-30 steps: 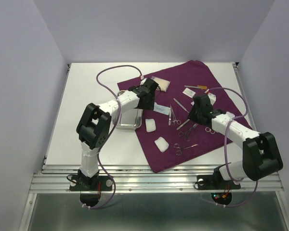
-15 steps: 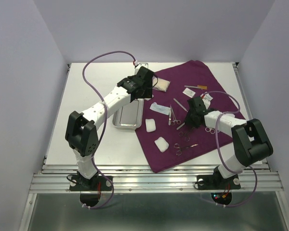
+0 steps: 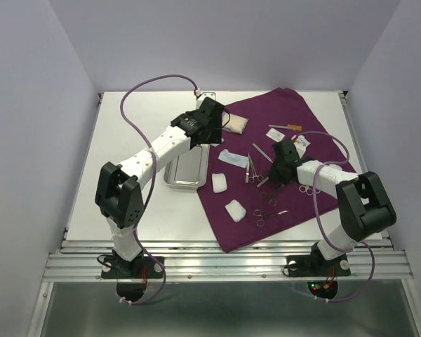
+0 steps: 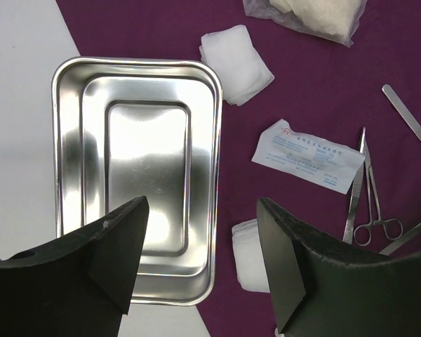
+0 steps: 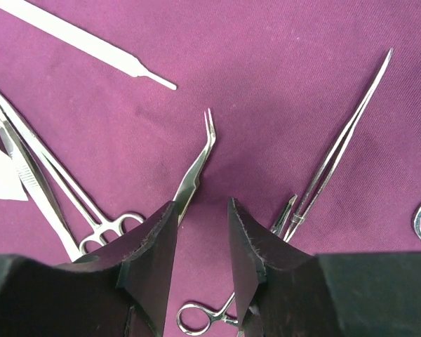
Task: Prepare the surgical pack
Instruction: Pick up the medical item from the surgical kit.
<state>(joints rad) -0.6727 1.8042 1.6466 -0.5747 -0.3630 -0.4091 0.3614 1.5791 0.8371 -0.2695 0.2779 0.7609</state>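
Note:
The dark-purple cloth point(image 3: 288, 112) lies spread over the table's right half. The steel tray point(image 3: 186, 168) point(image 4: 137, 175) sits empty at the cloth's left edge. My left gripper point(image 3: 212, 133) point(image 4: 202, 203) hovers open above the tray's right rim, holding nothing. Gauze squares point(image 3: 219, 183) point(image 4: 235, 63) lie beside the tray. My right gripper point(image 3: 271, 180) point(image 5: 202, 203) is low over the cloth, its jaws narrowly apart with only cloth between them. Bent forceps point(image 5: 196, 161) lie just ahead, the handle end running under the left finger point(image 5: 154, 239). Ringed scissors point(image 5: 203, 319) lie below the jaws.
A flat white packet point(image 3: 233, 157) point(image 4: 305, 154) and a clear bag of gauze point(image 3: 235, 124) lie on the cloth. Long straight tweezers point(image 5: 344, 140), a clamp point(image 5: 49, 182) and a flat handle point(image 5: 84, 38) surround my right gripper. Small packets point(image 3: 277, 132) lie farther back.
The left arm swung its elbow leftward and its gripper drew back over the tray's far end. The right gripper slid left and nearer, toward the instruments, and its jaws narrowed slightly.

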